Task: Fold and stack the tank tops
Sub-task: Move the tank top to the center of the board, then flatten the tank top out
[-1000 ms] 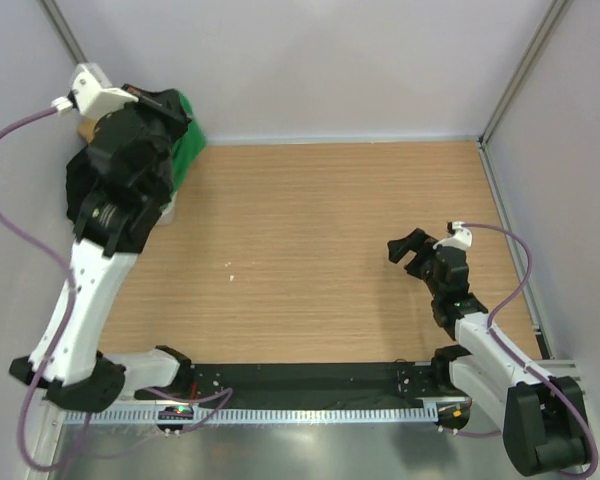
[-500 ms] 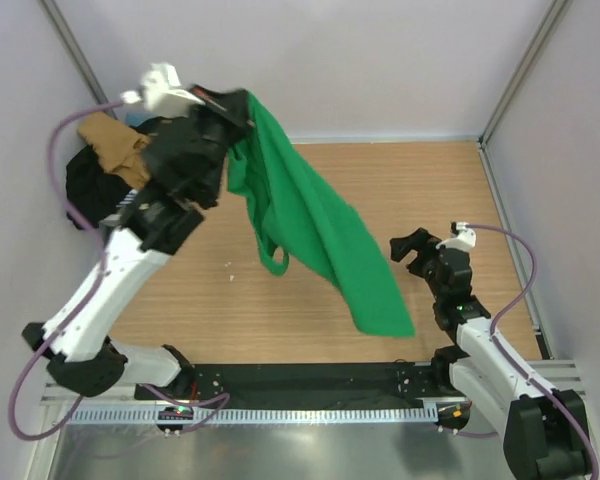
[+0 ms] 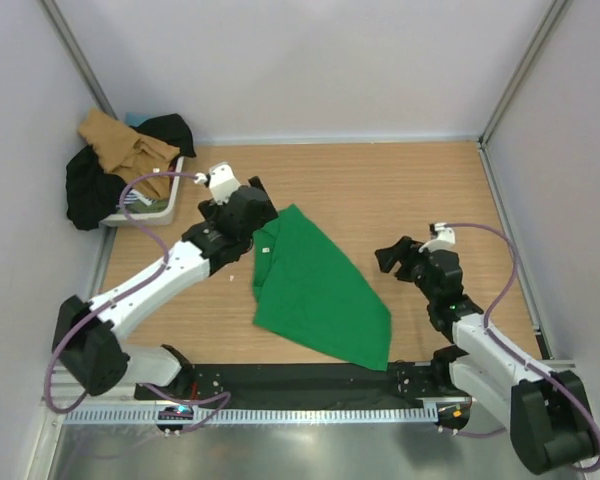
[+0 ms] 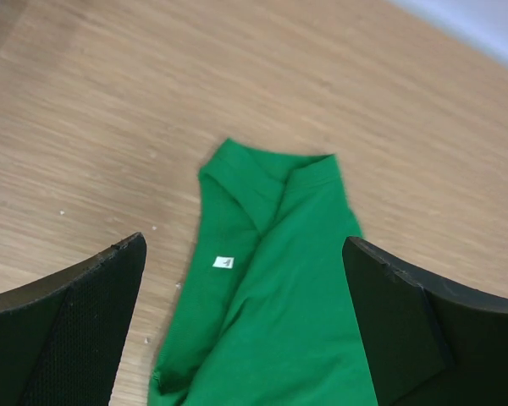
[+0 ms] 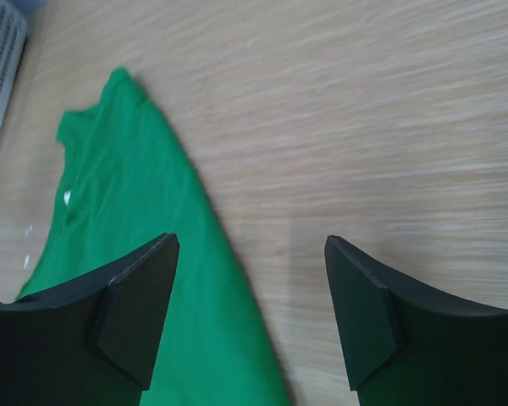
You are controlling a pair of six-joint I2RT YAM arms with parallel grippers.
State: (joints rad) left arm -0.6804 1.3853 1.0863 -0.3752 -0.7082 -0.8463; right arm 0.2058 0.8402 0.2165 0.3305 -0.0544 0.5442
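Note:
The bright green tank top (image 3: 315,290) lies loosely spread on the wooden table, its neck end towards the back; it also shows in the left wrist view (image 4: 271,279) and the right wrist view (image 5: 135,254). My left gripper (image 3: 260,203) hovers over the neck end, open with nothing between its fingers (image 4: 244,245). The right gripper (image 3: 388,256) stands open just right of the green top's right edge, empty (image 5: 251,241). The tan tank top (image 3: 120,145) lies crumpled on a pile at the back left.
A black garment (image 3: 85,185) and a white basket (image 3: 165,205) sit under the tan top in the back left corner. Grey walls close in the table on three sides. A black rail (image 3: 300,378) runs along the near edge.
My left arm swung the green tank top from the back left corner out over the table and let go of it; it now lies flat. The right gripper shifted slightly left and narrowed a little.

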